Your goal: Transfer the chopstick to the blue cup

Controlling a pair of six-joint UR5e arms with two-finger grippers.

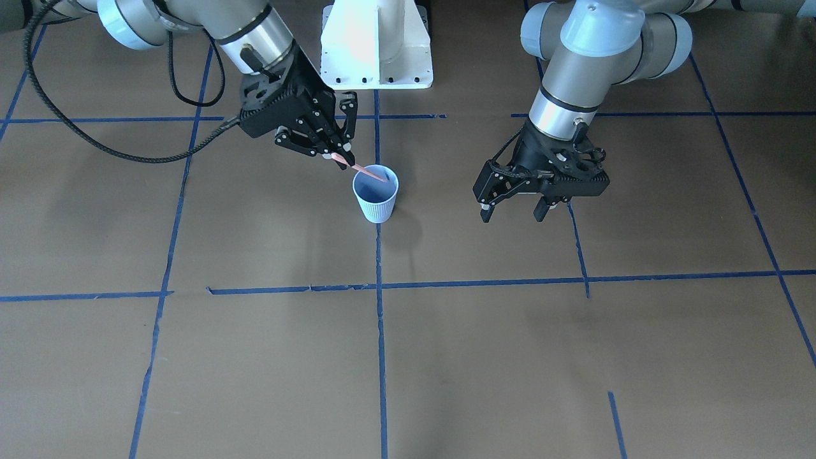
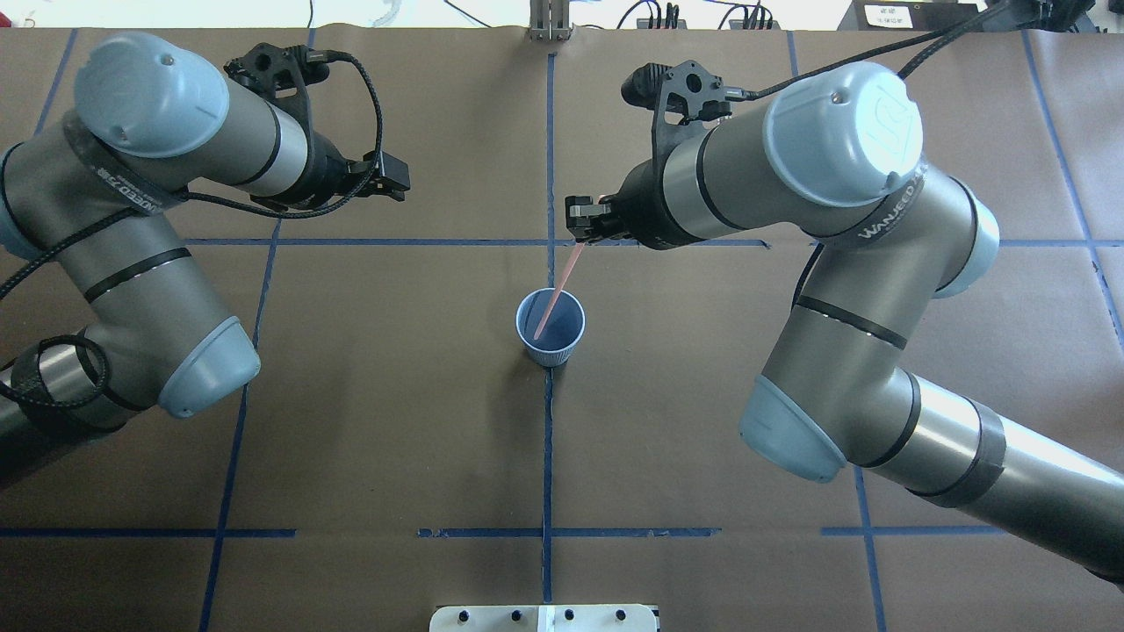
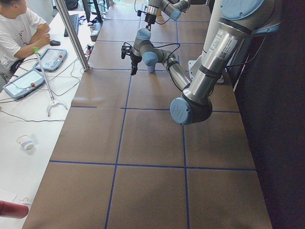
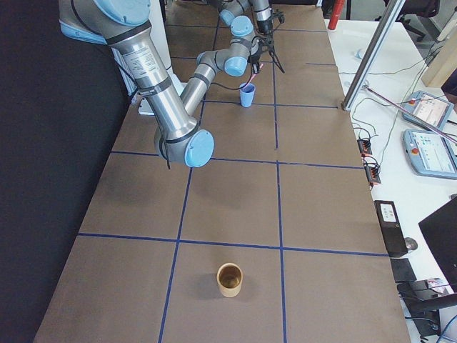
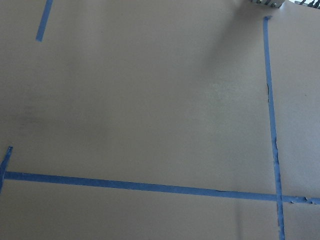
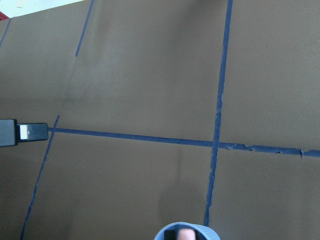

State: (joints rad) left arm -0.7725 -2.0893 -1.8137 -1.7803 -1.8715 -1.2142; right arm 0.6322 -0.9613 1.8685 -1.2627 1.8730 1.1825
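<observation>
The pale blue ribbed cup (image 1: 376, 199) stands upright on the centre tape line and also shows in the overhead view (image 2: 551, 338). A thin pink chopstick (image 1: 364, 169) slants from my right gripper (image 1: 341, 155) down into the cup, with its lower tip inside. The overhead view shows the same chopstick (image 2: 558, 288) running from the right gripper (image 2: 580, 237) to the cup's floor. The right gripper is shut on the chopstick's upper end, just behind and above the cup's rim. My left gripper (image 1: 513, 211) is open and empty, hovering to the cup's side, well apart from it.
A brown cup (image 4: 230, 279) stands alone at the table's end on my right. The white robot base (image 1: 376, 44) is at the table's edge behind the blue cup. Blue tape lines (image 1: 380, 331) grid the brown tabletop. An operator (image 3: 16, 28) sits at a side desk.
</observation>
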